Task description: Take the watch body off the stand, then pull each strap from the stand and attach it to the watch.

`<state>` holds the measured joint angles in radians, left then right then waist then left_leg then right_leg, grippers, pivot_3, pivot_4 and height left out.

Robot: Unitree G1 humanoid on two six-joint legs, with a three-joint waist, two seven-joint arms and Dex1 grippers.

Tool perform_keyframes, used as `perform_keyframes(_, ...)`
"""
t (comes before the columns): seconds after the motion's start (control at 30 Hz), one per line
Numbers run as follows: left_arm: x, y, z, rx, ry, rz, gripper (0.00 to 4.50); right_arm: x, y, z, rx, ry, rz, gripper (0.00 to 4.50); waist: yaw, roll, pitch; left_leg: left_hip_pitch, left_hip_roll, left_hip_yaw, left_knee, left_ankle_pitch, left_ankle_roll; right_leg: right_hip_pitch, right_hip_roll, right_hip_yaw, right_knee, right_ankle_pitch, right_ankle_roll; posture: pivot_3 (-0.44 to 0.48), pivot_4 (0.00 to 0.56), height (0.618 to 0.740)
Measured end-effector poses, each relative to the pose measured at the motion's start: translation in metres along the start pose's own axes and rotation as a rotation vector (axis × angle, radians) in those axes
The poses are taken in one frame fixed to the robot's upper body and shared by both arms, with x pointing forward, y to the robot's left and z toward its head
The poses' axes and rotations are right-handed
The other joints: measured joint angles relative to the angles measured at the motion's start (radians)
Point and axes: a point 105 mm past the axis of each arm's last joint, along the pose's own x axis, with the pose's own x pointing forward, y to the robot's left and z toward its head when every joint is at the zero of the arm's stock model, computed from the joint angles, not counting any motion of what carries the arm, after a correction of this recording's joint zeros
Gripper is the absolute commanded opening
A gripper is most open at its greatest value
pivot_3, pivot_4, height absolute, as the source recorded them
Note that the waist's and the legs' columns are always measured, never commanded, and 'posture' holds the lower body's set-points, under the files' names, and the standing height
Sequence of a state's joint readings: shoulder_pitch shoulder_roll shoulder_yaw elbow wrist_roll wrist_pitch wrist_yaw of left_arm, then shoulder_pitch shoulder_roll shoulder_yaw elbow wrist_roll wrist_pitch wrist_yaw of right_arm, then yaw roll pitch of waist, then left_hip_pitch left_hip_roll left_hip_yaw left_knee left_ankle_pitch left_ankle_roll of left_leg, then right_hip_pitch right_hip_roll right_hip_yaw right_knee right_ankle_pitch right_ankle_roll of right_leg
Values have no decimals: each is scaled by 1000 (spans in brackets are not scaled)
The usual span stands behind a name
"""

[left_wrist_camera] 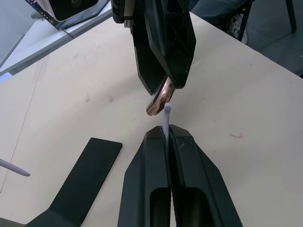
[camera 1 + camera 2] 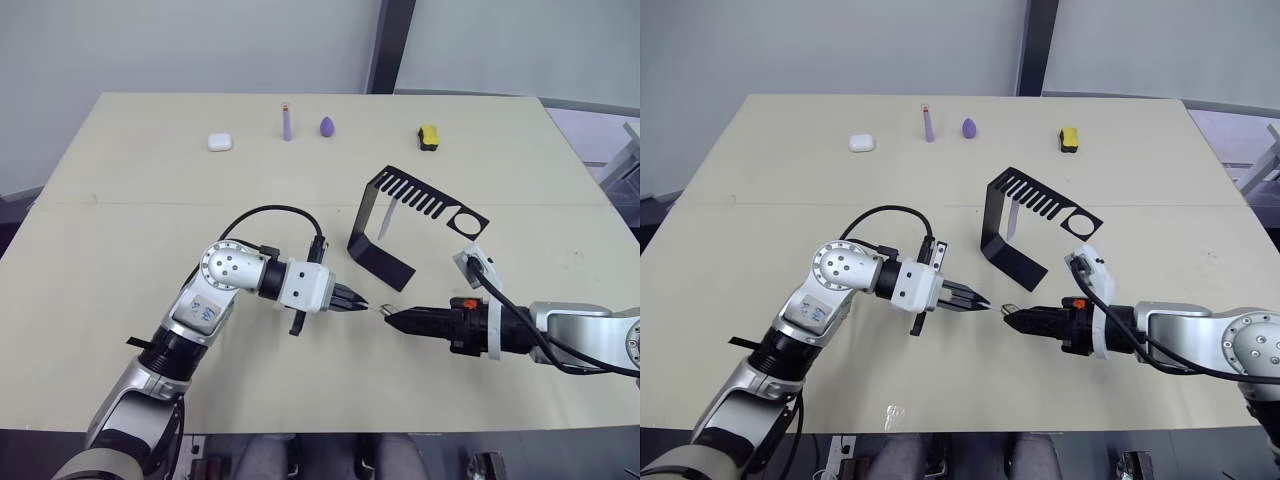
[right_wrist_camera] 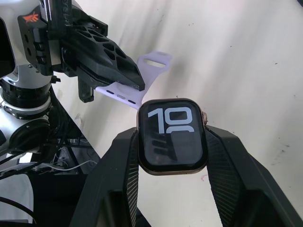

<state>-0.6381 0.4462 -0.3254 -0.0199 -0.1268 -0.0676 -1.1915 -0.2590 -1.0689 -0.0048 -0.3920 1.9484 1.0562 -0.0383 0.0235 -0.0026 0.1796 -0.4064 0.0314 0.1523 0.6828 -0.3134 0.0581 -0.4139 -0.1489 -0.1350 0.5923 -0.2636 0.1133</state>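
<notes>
Lavender silicone strap, pinched in the left gripper, meets the watch body clamped by the right gripper. Slight tilt could jam the strap's end outside the slot (it flexes easily), or push the body askew between its fingers.

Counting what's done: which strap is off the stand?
The strap clamped in the left gripper, beside the watch body. The other strap hangs on the stand.

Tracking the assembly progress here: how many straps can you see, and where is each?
2. One strap is pinched in the left tool, its end right at the watch body held by the right tool. The other strap hangs from the stand.
</notes>
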Motion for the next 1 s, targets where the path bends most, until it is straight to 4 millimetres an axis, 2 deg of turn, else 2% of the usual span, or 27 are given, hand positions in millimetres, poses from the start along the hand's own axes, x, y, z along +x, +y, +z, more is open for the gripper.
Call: perform_keyframes(1.0,6,3,-3,19,6,14,0,2,1,4,-21,-8,-13,1511,0,0,0,0,0,0,0,0,0,0,0,0,0,0,0,0,150,740)
